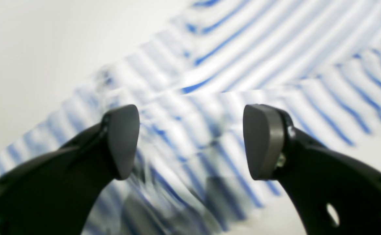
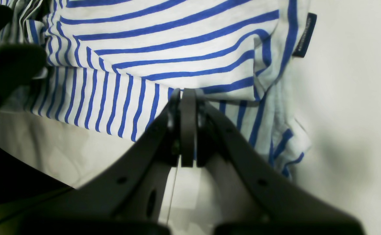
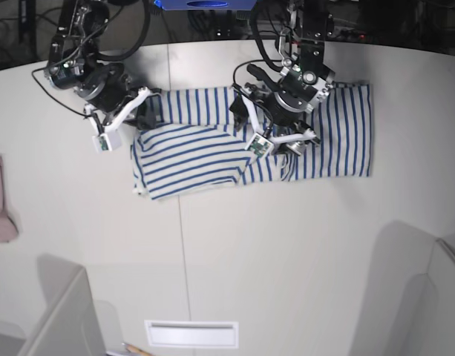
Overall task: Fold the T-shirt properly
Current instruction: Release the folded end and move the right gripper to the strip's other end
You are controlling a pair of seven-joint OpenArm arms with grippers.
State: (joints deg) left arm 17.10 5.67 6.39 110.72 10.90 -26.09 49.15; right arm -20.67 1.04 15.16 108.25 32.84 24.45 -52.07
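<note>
I have the right gripper [image 2: 188,98] pinched shut on the T-shirt [image 3: 212,159] at its near edge, apparently to anchor a fold, while the left gripper [image 1: 190,142] hovers wide and empty over the stripes, the shirt's long axis running across the table [image 3: 286,259].

Base view: overhead, looking down on the table [image 3: 286,245]. Wrist views: close behind each tool, facing the striped T-shirt [image 3: 190,159], which all three views share.
</note>
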